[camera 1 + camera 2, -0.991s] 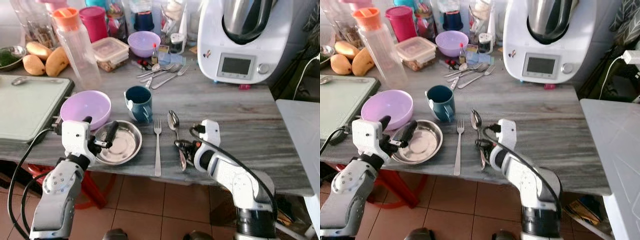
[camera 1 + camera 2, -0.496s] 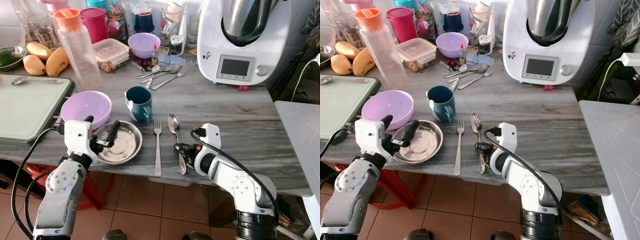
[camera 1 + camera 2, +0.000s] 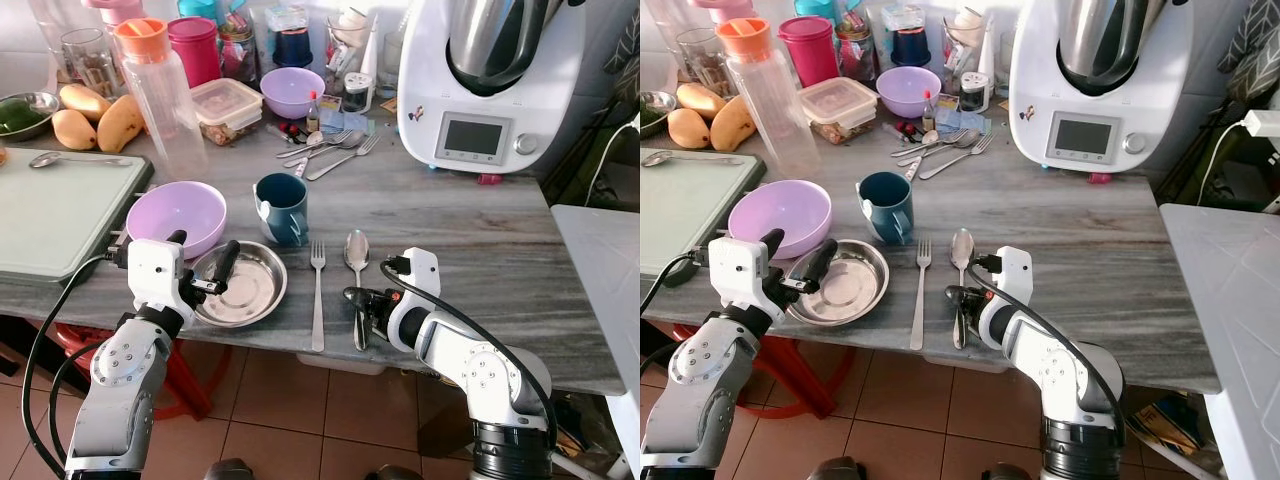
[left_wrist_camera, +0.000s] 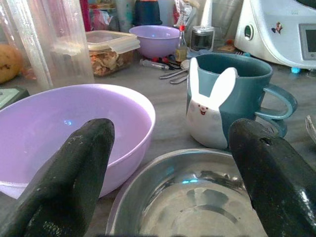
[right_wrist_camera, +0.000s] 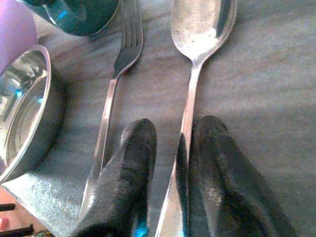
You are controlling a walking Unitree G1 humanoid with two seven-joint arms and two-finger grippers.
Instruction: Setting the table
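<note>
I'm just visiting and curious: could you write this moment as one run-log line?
right tool: around spoon handle, on table | left tool: open over steel bowl | fork: beside spoon

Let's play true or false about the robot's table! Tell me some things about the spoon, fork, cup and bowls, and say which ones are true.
1. The right gripper has its fingers around the handle of the spoon. True.
2. The fork lies to the right of the spoon. False: it lies to the left of the spoon, between the spoon and the metal bowl.
3. The teal cup has a white rabbit on it. True.
4. The left gripper is holding the purple bowl. False: its fingers are open, over the metal bowl's rim, holding nothing.
5. The teal cup is lying on its side. False: it stands upright behind the metal bowl.
</note>
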